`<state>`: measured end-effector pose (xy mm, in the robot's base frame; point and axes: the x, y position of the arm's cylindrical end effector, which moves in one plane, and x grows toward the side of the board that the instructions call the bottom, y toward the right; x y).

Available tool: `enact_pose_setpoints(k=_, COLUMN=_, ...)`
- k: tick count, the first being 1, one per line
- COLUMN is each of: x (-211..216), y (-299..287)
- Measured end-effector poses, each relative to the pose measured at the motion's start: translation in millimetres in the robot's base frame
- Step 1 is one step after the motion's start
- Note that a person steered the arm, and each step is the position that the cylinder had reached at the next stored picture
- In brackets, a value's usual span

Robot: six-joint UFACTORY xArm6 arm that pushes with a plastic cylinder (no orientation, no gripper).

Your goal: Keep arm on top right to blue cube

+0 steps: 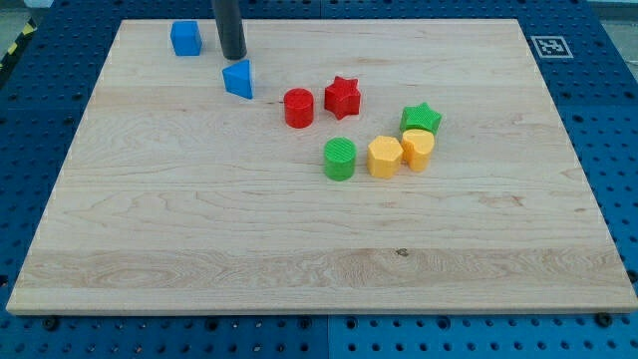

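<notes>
The blue cube (pixel 185 38) sits near the top-left corner of the wooden surface (pixel 199 219), with my tip (pixel 234 57) just to its right and slightly lower, apart from it. No claw shows; the arm ends in the bare rod. A blue wedge-shaped block (pixel 238 79) lies just below my tip, and a red cylinder (pixel 298 108) lies further right.

cube (pixel 185 38) left of my tip (pixel 234 57), wedge (pixel 239 79) seemingly below

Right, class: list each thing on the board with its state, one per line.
My tip: on the board, between the two blue blocks, touching neither.
Blue cube: alone, upper left.
Blue wedge: free.
Red cylinder: upright.
Red star: flat.
Green star: against yellow blocks.
Green cylinder: upright.
Yellow blocks: touching.
</notes>
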<state>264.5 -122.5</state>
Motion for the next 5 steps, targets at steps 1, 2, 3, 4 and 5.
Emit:
enact_pose_setpoints(k=1, x=-10.6, y=0.0)
enact_pose_setpoints(k=2, x=-20.5, y=0.0)
enact_pose_setpoints(k=3, x=-31.2, y=0.0)
enact_pose_setpoints(k=4, x=-40.2, y=0.0)
enact_pose_setpoints(k=5, x=-48.8, y=0.0)
